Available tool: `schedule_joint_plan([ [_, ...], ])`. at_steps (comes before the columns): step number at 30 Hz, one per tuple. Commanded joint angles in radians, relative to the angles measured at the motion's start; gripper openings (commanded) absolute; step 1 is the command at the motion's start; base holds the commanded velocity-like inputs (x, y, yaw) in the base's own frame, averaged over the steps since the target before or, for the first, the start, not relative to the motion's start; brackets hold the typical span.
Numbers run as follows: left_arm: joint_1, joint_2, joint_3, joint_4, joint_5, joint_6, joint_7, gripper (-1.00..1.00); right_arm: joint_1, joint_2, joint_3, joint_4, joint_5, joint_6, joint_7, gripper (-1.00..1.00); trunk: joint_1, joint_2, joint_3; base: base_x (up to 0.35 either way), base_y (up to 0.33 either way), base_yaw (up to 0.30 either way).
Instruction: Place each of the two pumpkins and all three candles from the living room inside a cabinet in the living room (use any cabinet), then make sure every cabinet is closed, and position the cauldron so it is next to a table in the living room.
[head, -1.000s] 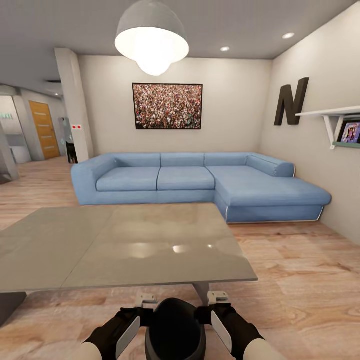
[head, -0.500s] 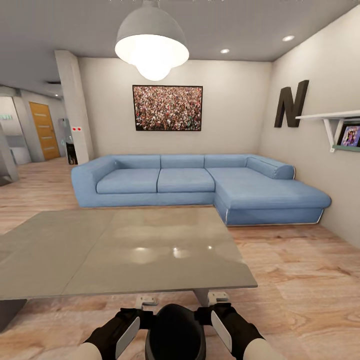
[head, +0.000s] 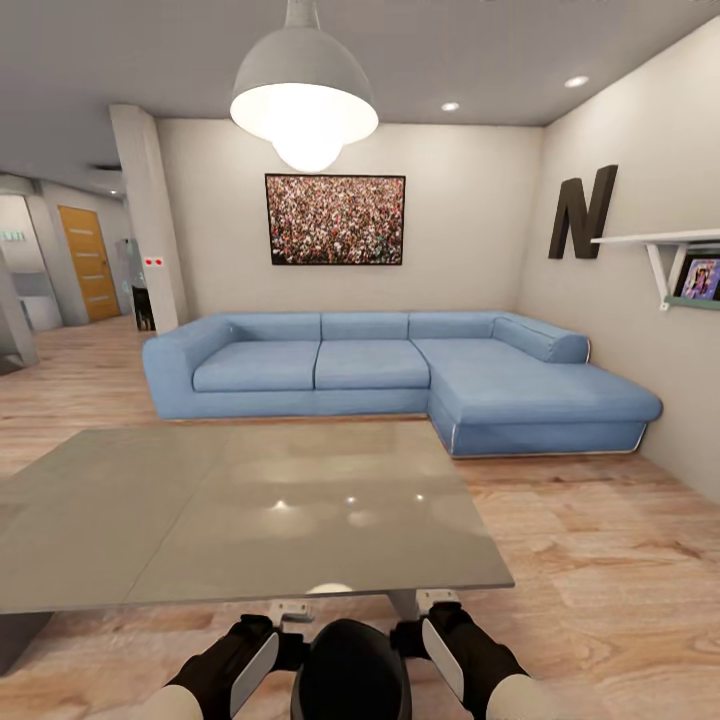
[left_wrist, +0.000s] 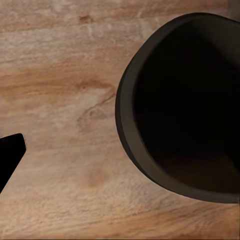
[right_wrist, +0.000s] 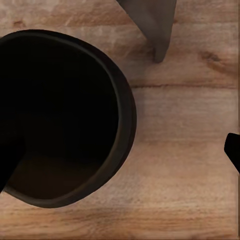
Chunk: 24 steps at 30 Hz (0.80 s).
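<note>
Beyond my arms I see the blue sofa (head: 400, 365) behind the grey table (head: 250, 510); just before its near edge sits the black cauldron (head: 350, 670), flanked by my left gripper (head: 285, 610) and right gripper (head: 432, 603), both spread wide, grasping nothing

I'm looking across a light wood-plank floor (head: 600, 560) that runs through the whole room. Right ahead of me the glossy grey surface (head: 250, 510) has a bare top with only lamp glints on it; one angled grey slab leg (head: 405, 603) meets the planks at its near edge, another at far left. The black cauldron (head: 350, 668) sits just beside that near edge, low in my head view; from the wrist views its wide mouth faces up and I can't tell for sure whether its base touches the planks. The blue corner sofa (head: 400, 370) stands on the floor beyond the surface.
</note>
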Motion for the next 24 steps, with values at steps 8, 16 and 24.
schedule_joint_plan([
  [8, -0.001, 0.002, -0.004, -0.001, 0.012, 0.040, 0.032, 1.00, -0.007, -0.001, 0.007, -0.001, -0.010, 0.096, -0.009, 1.00, -0.027, 0.049, 0.021, 0.000, 0.000, 0.000],
  [16, -0.001, 0.003, -0.004, -0.002, 0.014, 0.045, 0.041, 1.00, -0.008, -0.001, 0.007, -0.001, -0.010, 0.121, -0.008, 1.00, -0.027, 0.049, 0.021, -0.041, 0.000, 0.000],
  [24, -0.001, 0.002, -0.006, -0.002, 0.013, 0.045, 0.042, 1.00, -0.008, -0.001, 0.007, -0.001, -0.010, 0.123, -0.008, 1.00, -0.027, 0.049, 0.021, -0.294, 0.000, 0.000],
])
